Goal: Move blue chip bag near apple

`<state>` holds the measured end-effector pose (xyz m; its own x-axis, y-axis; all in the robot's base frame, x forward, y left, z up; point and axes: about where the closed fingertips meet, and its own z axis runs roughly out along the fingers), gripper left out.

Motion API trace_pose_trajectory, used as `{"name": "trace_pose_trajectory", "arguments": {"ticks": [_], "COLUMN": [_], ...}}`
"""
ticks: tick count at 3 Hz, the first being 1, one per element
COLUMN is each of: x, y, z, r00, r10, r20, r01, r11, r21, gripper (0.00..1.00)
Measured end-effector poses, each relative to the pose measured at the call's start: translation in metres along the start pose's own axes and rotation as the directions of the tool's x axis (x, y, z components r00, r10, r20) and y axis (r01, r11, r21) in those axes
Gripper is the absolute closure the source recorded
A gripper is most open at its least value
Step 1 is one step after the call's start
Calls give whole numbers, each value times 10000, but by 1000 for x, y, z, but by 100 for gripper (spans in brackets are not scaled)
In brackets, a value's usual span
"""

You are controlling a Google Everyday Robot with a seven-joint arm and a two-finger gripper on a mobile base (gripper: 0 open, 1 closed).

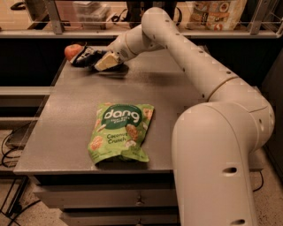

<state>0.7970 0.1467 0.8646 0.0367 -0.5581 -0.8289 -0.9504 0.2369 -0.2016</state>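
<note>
The blue chip bag (85,57) is a dark crinkly bag at the far left corner of the table, right beside the apple (73,50) and touching or nearly touching it. The apple is small, round and red-orange. My gripper (105,62) is at the bag's right end, low over the tabletop, with the arm reaching in from the right. The bag's right end is hidden behind the gripper, so I cannot tell whether it holds the bag.
A larger bright green "dang" bag (120,131) lies flat near the table's front middle. The grey table (177,92) has its left edge close to the apple. A shelf rail with packages (216,13) runs behind the table.
</note>
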Motion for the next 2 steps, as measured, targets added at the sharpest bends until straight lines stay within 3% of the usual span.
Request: {"name": "trace_pose_trajectory", "arguments": {"ticks": [1,2], "x": [0,0], "y": [2,2], "z": [3,3], "r00": [10000,10000], "r10": [-8,-8], "r20": [-1,-2], "r01": [8,8], "r11": [10000,10000], "r21": [-62,-64], "gripper": [0,0]}}
